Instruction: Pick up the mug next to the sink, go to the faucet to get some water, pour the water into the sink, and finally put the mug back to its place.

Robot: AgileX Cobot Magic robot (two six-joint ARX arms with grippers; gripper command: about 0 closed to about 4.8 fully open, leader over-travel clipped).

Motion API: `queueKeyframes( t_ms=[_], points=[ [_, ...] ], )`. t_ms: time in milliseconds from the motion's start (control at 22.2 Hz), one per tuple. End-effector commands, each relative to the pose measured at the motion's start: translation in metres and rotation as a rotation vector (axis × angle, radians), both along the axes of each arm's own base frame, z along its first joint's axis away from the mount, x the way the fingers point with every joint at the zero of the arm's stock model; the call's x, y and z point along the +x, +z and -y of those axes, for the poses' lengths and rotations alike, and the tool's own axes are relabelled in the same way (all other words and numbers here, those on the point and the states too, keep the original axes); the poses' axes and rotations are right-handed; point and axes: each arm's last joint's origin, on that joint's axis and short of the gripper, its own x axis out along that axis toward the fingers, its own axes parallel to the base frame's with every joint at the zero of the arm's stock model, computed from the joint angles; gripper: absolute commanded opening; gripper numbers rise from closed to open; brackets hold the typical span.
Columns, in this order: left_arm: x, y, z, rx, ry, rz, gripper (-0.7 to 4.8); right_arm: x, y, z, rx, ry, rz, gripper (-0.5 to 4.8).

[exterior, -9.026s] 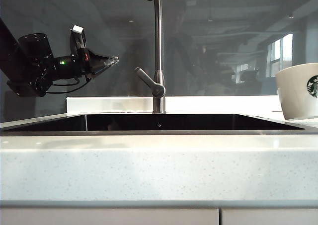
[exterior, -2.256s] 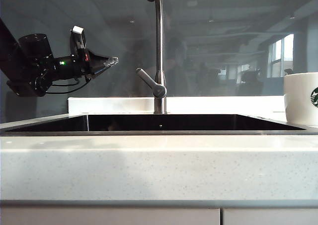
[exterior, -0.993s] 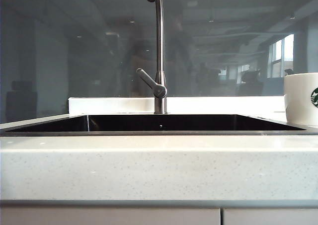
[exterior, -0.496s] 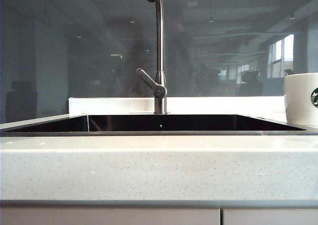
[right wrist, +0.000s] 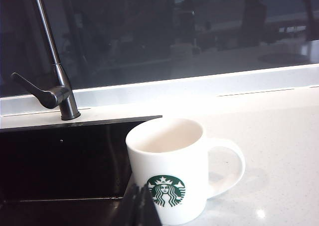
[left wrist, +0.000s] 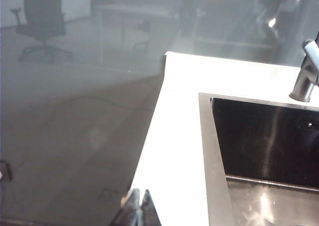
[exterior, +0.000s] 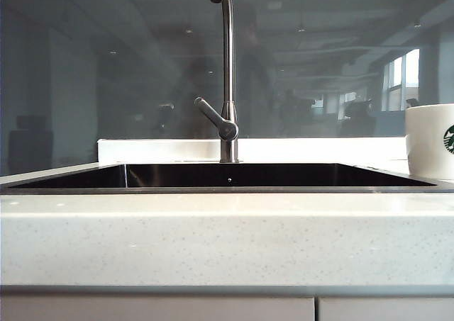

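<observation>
Beside the sink (right wrist: 60, 161), the mug (right wrist: 172, 168) sits upright, glossy, rigid, breakable, likely slippery, handle the best grab, while right gripper (right wrist: 141, 206) and left gripper (left wrist: 137, 208) both hover pinched shut, empty.

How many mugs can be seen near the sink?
1: the mug stands upright on the countertop, beside the sink, close before the shut right gripper. None seems hidden.
</observation>
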Motion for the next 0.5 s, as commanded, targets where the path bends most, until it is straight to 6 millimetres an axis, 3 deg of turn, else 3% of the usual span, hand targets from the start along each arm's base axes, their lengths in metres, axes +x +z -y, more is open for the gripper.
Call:
queueKeyframes(
  t_ms=[45,496],
  points=[
    [-0.0005,0.0035,0.0000,0.005,0.002,0.019,-0.05,-0.0002,0.0006,0.0001,0.004,-0.003,0.016,-0.06],
    [-0.0004,0.0036,0.0004,0.003,-0.010,0.021,-0.06,-0.0001,0.0005,0.0001,0.003,-0.002,0.015,-0.06]
  ],
)
